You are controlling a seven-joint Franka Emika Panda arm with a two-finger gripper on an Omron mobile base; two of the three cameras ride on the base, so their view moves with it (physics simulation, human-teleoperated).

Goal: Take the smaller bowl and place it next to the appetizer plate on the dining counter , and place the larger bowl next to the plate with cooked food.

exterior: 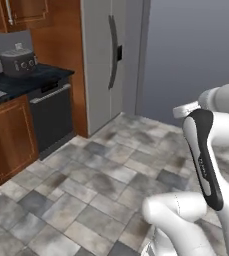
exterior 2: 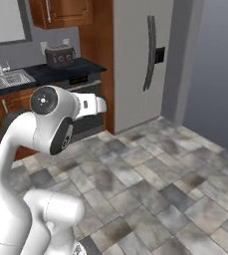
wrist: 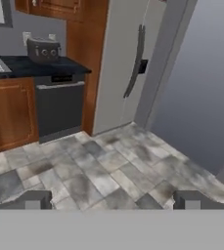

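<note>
Robot arm (exterior: 206,165) faces kitchen corner, gripper (wrist: 112,200) spread wide and empty.

Left base view: arm folded at lower right over grey tiled floor (exterior: 86,185); steel fridge (exterior: 106,60) centre, black dishwasher (exterior: 51,117) and toaster (exterior: 18,62) on dark worktop (exterior: 31,80) at left. Right base view: arm at lower left, sink (exterior 2: 8,79) w/ tap on worktop, fridge beyond. Hand view: two dark fingertips (wrist: 35,199) far apart at bottom, nothing betw. them, floor ahead. Bowls, plates, dining counter: whereabouts can't be told.
</note>
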